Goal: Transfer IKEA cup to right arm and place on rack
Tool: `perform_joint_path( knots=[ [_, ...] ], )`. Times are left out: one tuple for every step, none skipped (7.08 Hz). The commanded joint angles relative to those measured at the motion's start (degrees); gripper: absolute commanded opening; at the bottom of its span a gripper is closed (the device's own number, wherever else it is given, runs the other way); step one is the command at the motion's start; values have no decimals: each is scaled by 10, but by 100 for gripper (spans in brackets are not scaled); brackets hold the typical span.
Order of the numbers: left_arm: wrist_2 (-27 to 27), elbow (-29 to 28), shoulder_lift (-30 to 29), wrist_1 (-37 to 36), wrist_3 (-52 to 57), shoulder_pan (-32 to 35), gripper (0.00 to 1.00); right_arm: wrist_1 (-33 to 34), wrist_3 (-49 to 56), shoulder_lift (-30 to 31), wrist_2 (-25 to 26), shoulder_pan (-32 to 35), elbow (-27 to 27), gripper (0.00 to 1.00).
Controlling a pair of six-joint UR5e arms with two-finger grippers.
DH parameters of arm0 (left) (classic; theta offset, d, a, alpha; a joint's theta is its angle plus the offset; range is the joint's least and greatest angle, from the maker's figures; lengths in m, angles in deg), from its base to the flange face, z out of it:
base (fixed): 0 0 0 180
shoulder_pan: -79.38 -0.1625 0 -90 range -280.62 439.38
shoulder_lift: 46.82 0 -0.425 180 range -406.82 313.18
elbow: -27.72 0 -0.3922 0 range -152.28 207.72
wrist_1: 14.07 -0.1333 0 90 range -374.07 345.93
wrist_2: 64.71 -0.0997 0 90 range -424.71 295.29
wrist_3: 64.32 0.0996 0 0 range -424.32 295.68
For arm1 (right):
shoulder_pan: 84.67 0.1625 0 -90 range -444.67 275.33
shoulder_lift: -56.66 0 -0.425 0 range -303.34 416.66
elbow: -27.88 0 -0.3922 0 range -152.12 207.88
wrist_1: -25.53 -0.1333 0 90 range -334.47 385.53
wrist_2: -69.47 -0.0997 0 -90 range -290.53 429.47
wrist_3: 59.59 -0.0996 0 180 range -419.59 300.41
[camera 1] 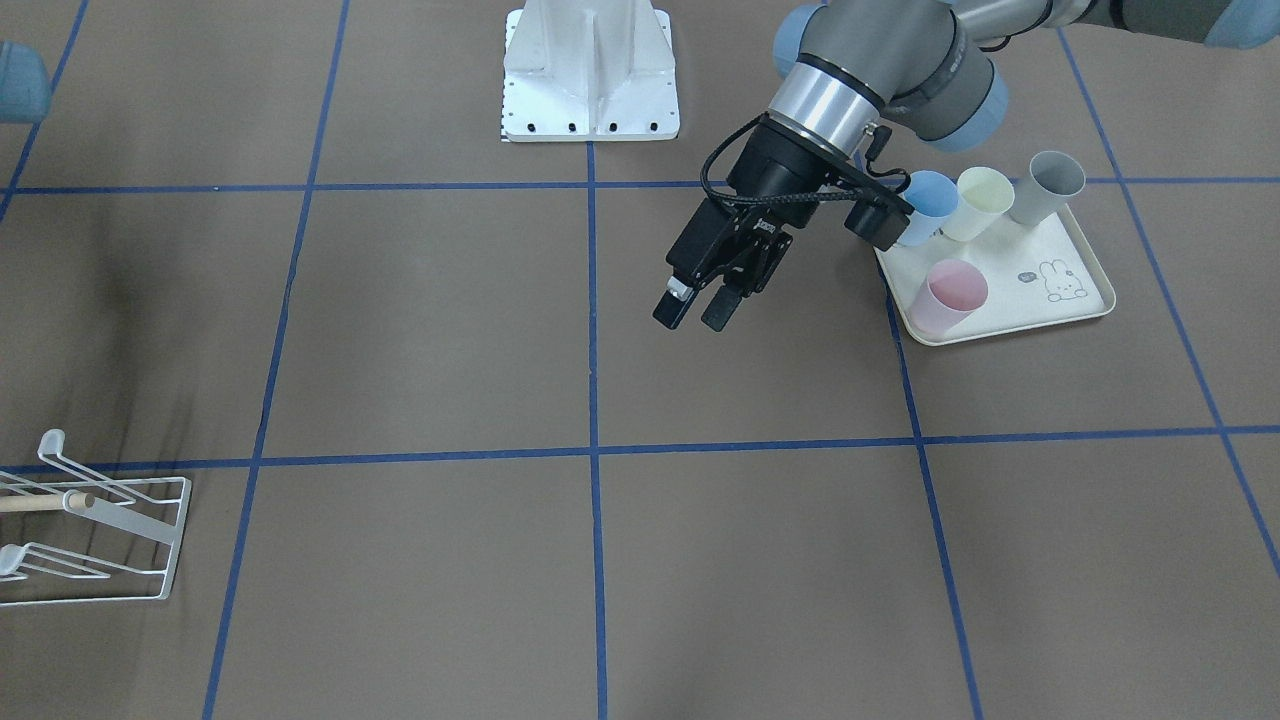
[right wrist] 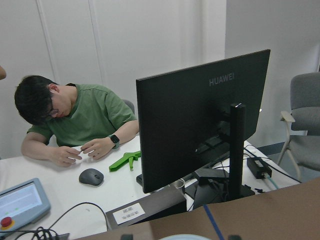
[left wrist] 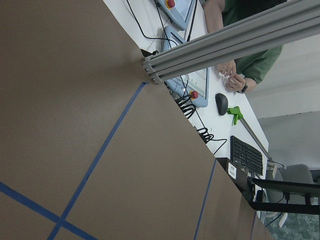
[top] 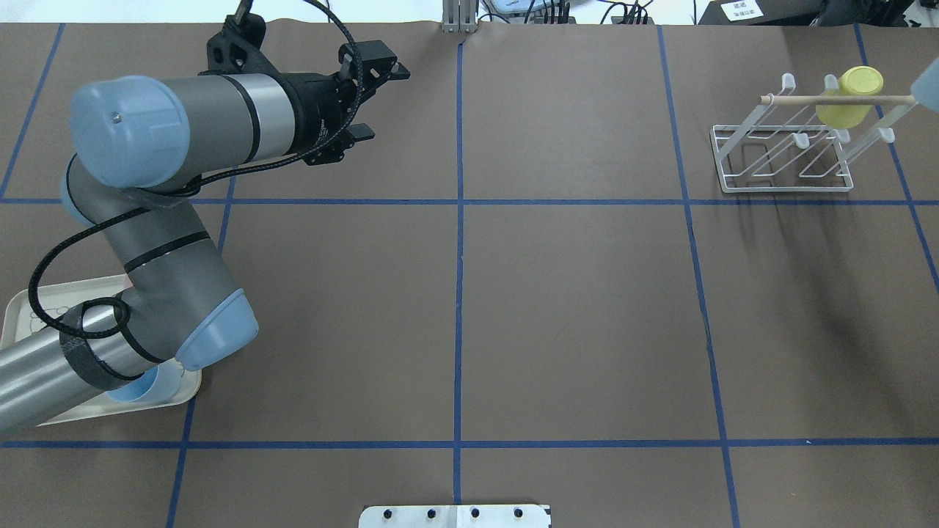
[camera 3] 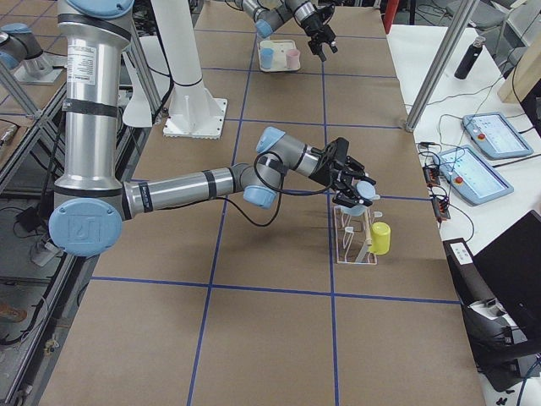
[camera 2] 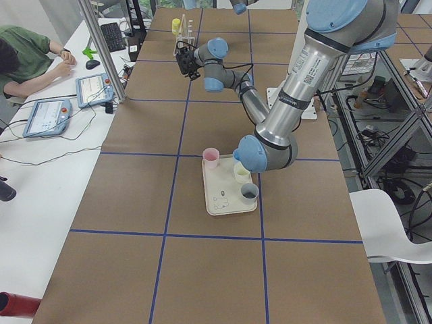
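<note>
A pale blue IKEA cup [camera 3: 365,193] sits in my right gripper [camera 3: 357,188], just above the white wire rack [camera 3: 355,241]. In the right wrist view only a sliver of its rim [right wrist: 185,237] shows between two dark fingertips. The rack [top: 785,176] stands at the table's far right corner with its wooden dowel on top, and a yellow cup [top: 849,99] hangs on one prong. My left gripper [camera 1: 700,308] hovers open and empty over the brown table, beside the tray. From overhead, the left gripper [top: 381,101] is far from the rack.
A cream rabbit-print tray [camera 1: 1060,300] on my left side holds a pink cup [camera 1: 955,295], a blue one [camera 1: 930,200], a cream one [camera 1: 985,200] and a grey one [camera 1: 1050,185]. The white robot base [camera 1: 590,90] stands mid-table. A person sits at a side desk.
</note>
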Motion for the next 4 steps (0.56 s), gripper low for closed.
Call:
perform_joint_path(
  knots=[
    [0, -4, 3, -1, 18, 2, 100, -3, 17, 2, 21, -13, 37, 0],
    [0, -6, 3, -1, 19, 3, 100, -3, 16, -1, 21, -21, 38, 0],
    [0, -11, 3, -1, 19, 3, 100, -2, 16, -1, 21, -29, 42, 0],
    [1, -12, 3, 0, 19, 3, 100, -3, 15, 0, 18, -36, 45, 0]
  ],
)
